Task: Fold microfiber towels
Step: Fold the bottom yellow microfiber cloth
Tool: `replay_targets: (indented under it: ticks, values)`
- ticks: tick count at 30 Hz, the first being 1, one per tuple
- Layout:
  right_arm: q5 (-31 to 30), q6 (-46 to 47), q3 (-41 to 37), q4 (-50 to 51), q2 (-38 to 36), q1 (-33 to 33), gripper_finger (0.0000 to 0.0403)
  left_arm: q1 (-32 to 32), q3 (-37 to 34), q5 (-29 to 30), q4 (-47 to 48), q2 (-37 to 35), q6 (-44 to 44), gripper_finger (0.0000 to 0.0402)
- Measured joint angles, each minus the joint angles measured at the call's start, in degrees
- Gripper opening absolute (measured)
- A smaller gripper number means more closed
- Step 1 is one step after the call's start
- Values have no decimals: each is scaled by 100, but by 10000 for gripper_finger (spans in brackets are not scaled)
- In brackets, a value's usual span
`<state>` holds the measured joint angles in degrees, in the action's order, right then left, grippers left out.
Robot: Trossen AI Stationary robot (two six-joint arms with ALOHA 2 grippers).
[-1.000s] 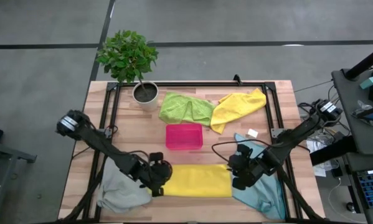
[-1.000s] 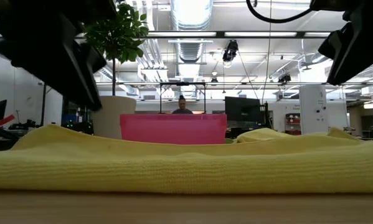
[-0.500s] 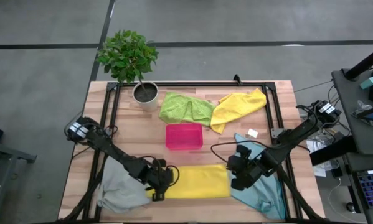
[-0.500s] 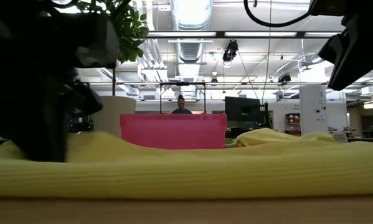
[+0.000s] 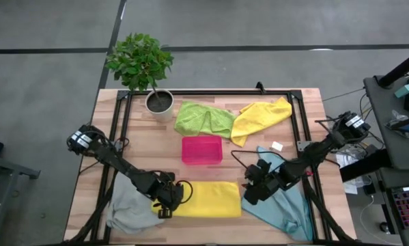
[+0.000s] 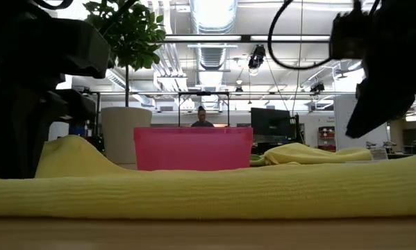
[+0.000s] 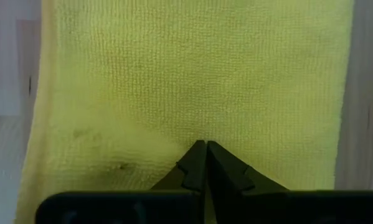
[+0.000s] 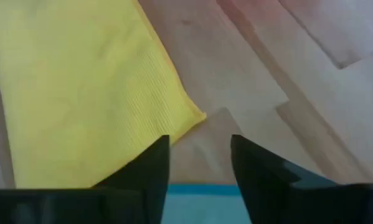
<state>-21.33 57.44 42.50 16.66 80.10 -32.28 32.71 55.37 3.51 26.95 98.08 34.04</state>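
Note:
A folded yellow towel [image 5: 207, 199] lies flat near the table's front edge, and in the low view it fills the foreground [image 6: 228, 191]. My left gripper [image 5: 168, 202] is shut at the towel's left end, where the cloth humps up [image 6: 69, 147]. My right gripper [image 5: 247, 193] stands open just past the towel's right end. Its fingers [image 8: 198, 140] straddle bare wood beside the towel's corner [image 8: 195, 116] and touch nothing. A grey towel [image 5: 129, 212] lies crumpled under the left arm. A teal towel [image 5: 286, 205] lies under the right arm. My left gripper has its shut fingertips [image 7: 202, 148] on the yellow towel's top surface near its left end [image 7: 174, 140], coming steeply from above. The cloth puckers toward the tips. The fingertips hide whether a fold sits between them, and how many layers. The rest of the towel lies flat on the table.
A pink tray [image 5: 202, 149] stands at mid-table behind the towel. A lime green towel [image 5: 203, 117] and a second yellow towel [image 5: 262, 116] lie crumpled at the back, beside a potted plant [image 5: 160, 101]. A black frame [image 5: 211, 93] rims the table. Bare wood shows between tray and towels.
My left gripper has come down onto the yellow towel's left end and drawn slightly toward the table's left edge. The towel has slid left with it; its left end has humped up. My right gripper has sunk and gone left, following the towel's right end.

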Motion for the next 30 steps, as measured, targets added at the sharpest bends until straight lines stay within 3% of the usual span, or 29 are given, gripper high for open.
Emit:
replay_targets:
  ticks: [7,13,19,24,30]
  values:
    - [562,-452,-275,-1205,374,473,228,-2,-26,31,-44,-4,7,0]
    - [766,-760,-280,-1655,759,648,243,-2,-33,142,-59,0,7,0]
    - [1219,-993,-275,-2353,1185,683,225,-2,-35,179,-86,2,5,0]
    - [2110,-1419,-277,-3518,1487,681,207,-2,-41,300,-84,2,5,0]
    - [2243,-1774,-282,-3848,1230,645,162,-2,-41,300,-91,2,5,0]
